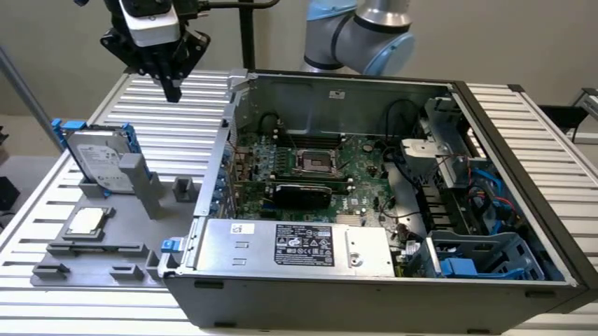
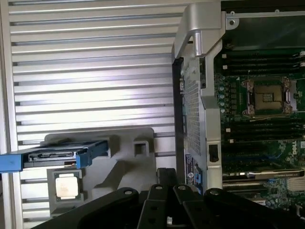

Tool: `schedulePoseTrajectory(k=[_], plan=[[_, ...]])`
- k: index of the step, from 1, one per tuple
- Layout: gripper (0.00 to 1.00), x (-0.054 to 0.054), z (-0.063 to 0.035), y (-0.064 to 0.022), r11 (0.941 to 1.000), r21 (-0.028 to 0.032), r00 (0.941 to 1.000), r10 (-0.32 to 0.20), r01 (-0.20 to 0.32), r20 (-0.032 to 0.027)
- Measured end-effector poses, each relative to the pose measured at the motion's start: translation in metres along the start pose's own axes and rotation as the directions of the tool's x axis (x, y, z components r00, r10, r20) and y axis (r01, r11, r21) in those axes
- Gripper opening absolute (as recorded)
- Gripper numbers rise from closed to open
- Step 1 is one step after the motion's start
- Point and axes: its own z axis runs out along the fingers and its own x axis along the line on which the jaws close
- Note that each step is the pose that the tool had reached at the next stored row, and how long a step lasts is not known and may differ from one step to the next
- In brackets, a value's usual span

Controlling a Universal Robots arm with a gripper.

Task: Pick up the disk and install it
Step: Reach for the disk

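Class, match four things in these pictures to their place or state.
1 silver-grey hard drive with blue rails
2 small square silver processor chip
3 large silver box with black-and-white label
4 black end effector

A inside the open computer case
B shut, empty, above the slatted table
C on edge in the grey holder
D flat on the grey holder

Pairs: 1-C, 2-D, 3-A, 4-B

Plain beige wall (image 1: pixel 523 42) at bk, ribbed alu-slat table (image 1: pixel 178 119) w/ glare on slats, even indoor light.
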Motion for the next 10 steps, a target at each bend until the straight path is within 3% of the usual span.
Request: schedulePoseTrajectory(k=[10], plan=[[0.11, 0.045, -0.0005, -0.0023, 1.0000, 0.0000, 1.0000, 0.000, 0.000, -0.0001]])
